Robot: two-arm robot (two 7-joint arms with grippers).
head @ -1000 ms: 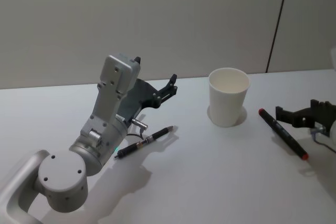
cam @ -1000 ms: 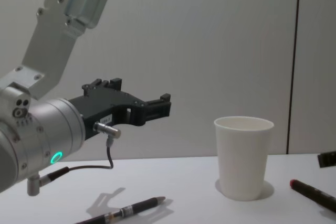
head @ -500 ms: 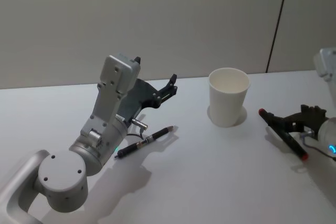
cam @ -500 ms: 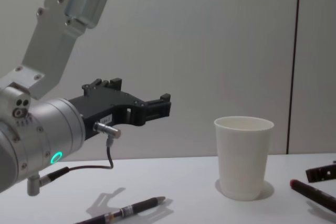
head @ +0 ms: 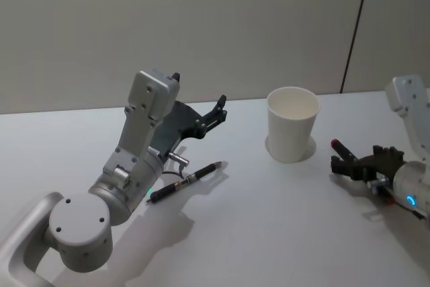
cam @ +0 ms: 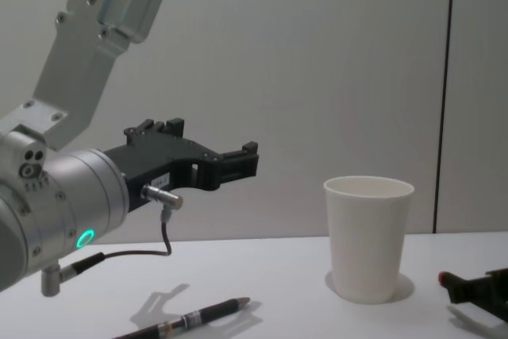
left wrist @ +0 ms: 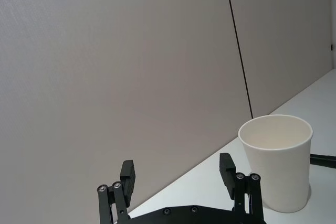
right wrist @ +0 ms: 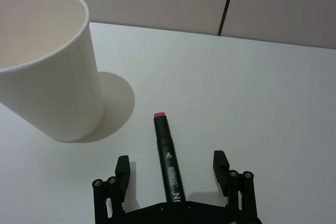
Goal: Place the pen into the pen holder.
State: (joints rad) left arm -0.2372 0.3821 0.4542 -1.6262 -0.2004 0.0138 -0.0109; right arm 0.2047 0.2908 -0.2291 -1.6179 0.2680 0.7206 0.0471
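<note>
Closer now, right gripper open astride the red-tipped pen; grasp and drop into cup pending; left gripper open, parked aloft.

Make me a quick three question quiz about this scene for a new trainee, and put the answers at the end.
1. True or false: the right gripper is shut on the red-tipped marker.
2. The pen holder is: A) lying on its side, B) upright and empty, C) upright with a pen inside.
3. What lies on the table left of the pen holder, near the raised left gripper?

Key
1. False: it is open, with a finger on either side of the marker, which lies on the table.
2. B.
3. The dark pen.
</note>
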